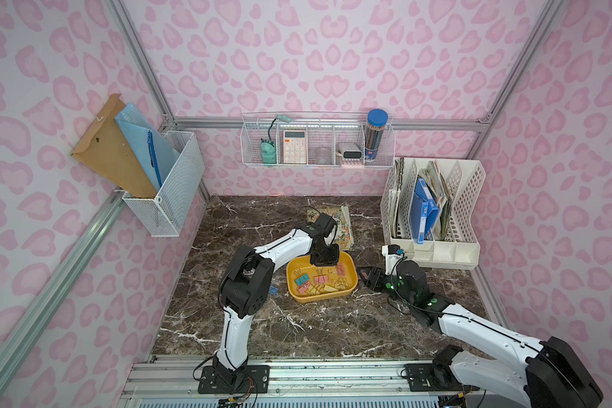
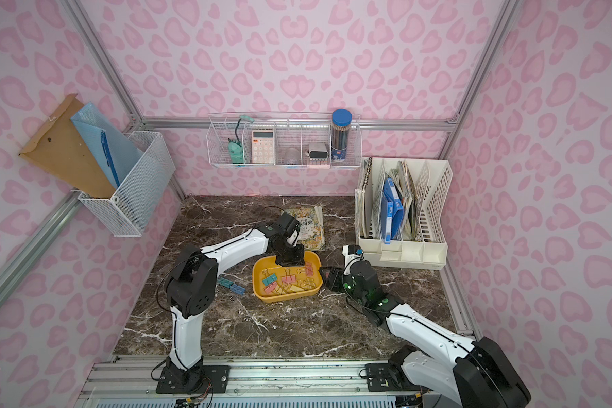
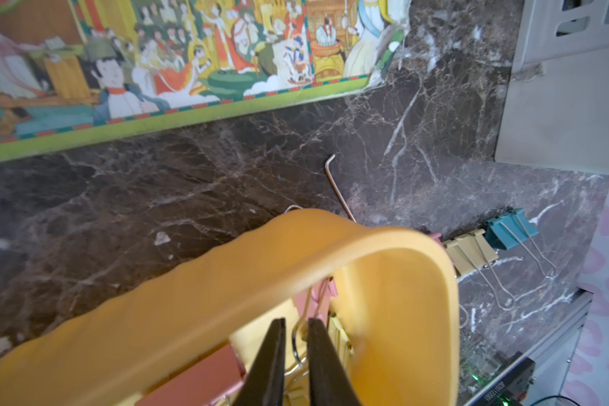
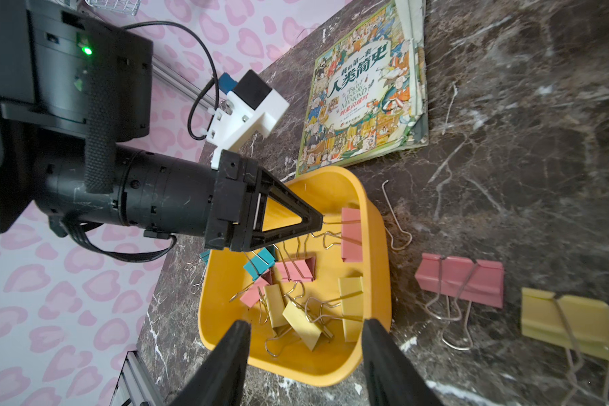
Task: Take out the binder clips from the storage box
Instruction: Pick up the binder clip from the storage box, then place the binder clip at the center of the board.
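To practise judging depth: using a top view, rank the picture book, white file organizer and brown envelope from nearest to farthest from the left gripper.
1. Picture book, just behind the left gripper.
2. White file organizer, back right.
3. Brown envelope, high on the left wall.

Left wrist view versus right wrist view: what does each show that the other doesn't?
Only left wrist: a teal clip on the table and the white file organizer. Only right wrist: the title on the book, the right gripper with jaws open. Both: tray, book, and the left gripper pinching a pink clip by its wire handle.
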